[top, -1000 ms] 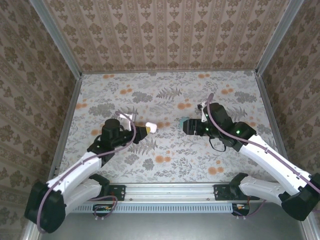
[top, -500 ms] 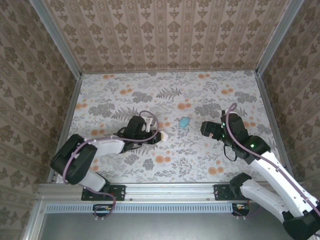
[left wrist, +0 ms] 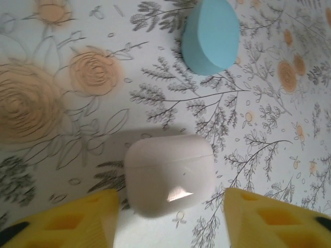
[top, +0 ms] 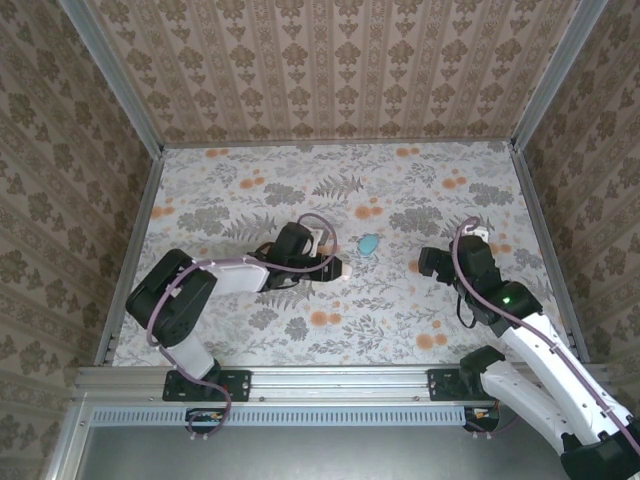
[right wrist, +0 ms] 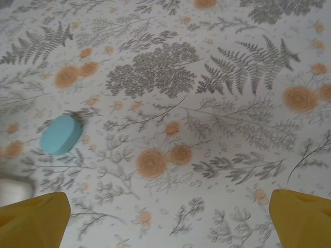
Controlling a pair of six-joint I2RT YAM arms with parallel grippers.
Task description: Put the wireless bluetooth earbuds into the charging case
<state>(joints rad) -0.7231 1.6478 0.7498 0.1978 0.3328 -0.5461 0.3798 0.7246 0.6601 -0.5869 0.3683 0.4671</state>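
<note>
left gripper (left wrist: 170,199) spread open, yellow fingers (left wrist: 67,222) either side of white charging case (left wrist: 169,173), jaws wider than case (so no squeeze). lid shut, case flat on floral table (left wrist: 62,103). teal makeup sponge (left wrist: 210,36) at 1 o'clock from white case, apart. right gripper (right wrist: 168,199) wide open, holding nothing, teal sponge at its 10 o'clock.
</note>
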